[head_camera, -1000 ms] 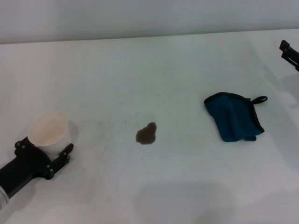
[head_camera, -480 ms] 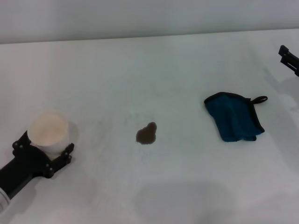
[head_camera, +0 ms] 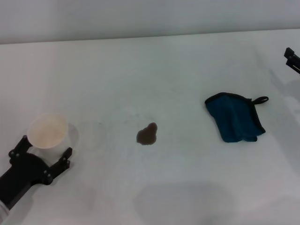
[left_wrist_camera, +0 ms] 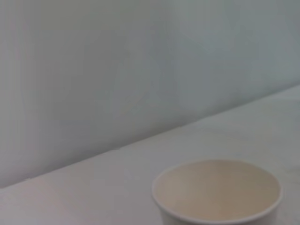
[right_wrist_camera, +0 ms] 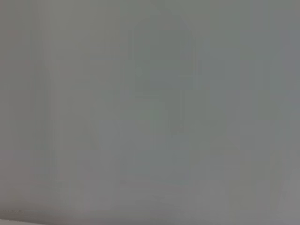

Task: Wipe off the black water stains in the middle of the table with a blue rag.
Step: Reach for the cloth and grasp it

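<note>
White bench point(head_camera: 154, 65), head view: dark stain point(head_camera: 147, 134) near centre; blue rag point(head_camera: 235, 117) well to its right, flat. Left pincer point(head_camera: 40, 157) at near left, jaws apart, just in front of a cup point(head_camera: 47, 131). Right pincer point(head_camera: 292, 60) at far right edge; state cannot be told.

Left wrist view: cup point(left_wrist_camera: 217, 192) upright, apparently empty.

Plain pale grey wall point(head_camera: 150, 18) behind, soft even light, faint shadows
</note>
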`<control>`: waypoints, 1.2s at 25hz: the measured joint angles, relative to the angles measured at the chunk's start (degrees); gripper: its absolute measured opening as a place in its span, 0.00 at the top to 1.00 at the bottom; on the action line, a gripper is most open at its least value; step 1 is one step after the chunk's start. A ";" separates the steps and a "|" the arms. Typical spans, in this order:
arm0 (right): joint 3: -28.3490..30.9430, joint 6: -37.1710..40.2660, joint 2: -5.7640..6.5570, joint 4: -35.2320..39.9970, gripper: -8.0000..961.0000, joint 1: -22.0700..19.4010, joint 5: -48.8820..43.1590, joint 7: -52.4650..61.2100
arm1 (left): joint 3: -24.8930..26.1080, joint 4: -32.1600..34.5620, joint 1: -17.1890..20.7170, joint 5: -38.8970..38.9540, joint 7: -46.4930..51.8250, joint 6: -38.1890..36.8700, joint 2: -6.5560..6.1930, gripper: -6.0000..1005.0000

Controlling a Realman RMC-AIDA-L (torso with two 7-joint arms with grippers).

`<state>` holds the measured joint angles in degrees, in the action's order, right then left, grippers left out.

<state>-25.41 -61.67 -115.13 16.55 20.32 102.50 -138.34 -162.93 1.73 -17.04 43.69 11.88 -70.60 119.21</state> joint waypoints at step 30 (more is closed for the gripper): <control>2.21 0.39 0.33 6.41 0.12 -1.78 -4.03 16.23 | 0.75 2.76 14.55 13.82 -2.04 -17.65 0.06 0.12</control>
<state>-23.20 -61.28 -114.81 22.96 18.54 98.48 -122.10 -162.18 4.49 -2.48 57.51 9.84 -88.25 119.27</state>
